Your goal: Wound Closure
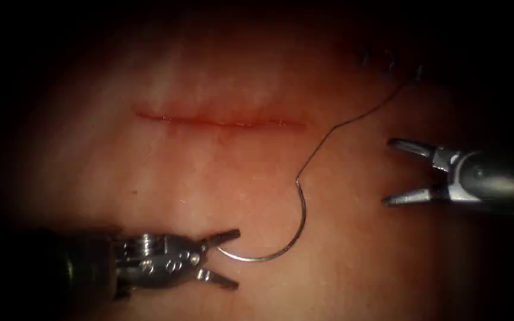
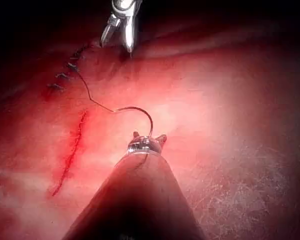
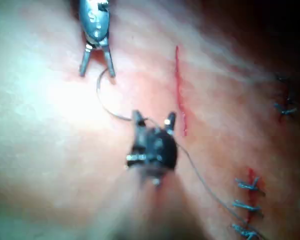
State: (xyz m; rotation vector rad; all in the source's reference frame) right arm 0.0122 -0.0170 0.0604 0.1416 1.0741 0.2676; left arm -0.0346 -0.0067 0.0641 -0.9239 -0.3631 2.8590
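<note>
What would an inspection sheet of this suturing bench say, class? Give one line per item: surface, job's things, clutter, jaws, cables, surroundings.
Surface: tissue with an unstitched cut.
Job's things: needle lies on the tissue below the cut, not in it; thread trails from it up and right.
Clutter: finished stitches on another cut.
Jaws: left tool open, needle tip between its jaws, holds nothing; right tool open, holds nothing.
Cables: nothing seen.
Surroundings: dark.

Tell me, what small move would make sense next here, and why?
Probably the left tool closing on the needle: its jaws stand open around the needle's tip end, the needle lies loose on the tissue below the cut, and the right tool is open, empty.
</note>
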